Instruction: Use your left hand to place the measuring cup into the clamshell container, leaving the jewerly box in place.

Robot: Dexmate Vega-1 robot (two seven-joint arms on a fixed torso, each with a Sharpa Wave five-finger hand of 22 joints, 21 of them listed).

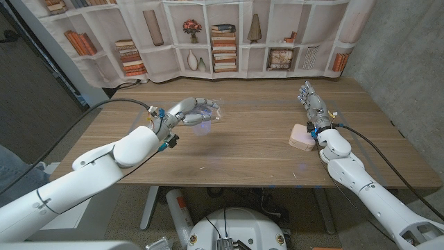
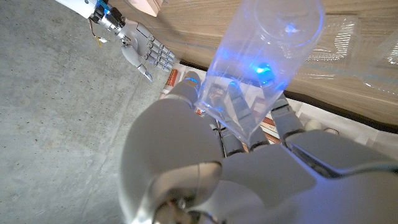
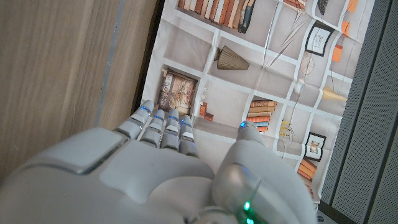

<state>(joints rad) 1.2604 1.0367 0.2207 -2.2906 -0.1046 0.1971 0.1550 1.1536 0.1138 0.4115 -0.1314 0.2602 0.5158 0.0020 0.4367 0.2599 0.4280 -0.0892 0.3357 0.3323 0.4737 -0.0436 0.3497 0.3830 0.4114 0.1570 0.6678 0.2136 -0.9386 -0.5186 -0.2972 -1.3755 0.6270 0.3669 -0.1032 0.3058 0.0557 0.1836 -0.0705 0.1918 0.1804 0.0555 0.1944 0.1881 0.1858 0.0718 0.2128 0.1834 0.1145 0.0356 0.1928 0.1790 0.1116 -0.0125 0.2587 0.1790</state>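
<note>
Left hand (image 1: pixel 186 111) grips the clear plastic measuring cup (image 2: pixel 261 62), fingers wrapped around its upper part. In the left wrist view the cup stands out from the palm and a blue light glints through its wall. In the head view hand and cup sit over the clear plastic clamshell container (image 1: pixel 207 112). Cup and container are both transparent there and hard to separate, so I can't tell whether the cup touches the container or hangs above it.

Right hand (image 1: pixel 310 101) holds nothing. Its fingers (image 3: pixel 163 127) are straight and close side by side, thumb set apart, and it is raised above the wooden table (image 1: pixel 250 149) well off to the right of the container.

Hard to read: the container's edges are faint in the head view. In the left wrist view only ribbed clear sheet of the container shows past the cup, and I can't tell whether the lid is open. I can't make out anything inside the container other than the cup region. The cup looks empty.

The pink square jewelry box (image 1: pixel 302 137) sits on the table far to the right of the container, just beside the right wrist. Contact between them is unclear.
</note>
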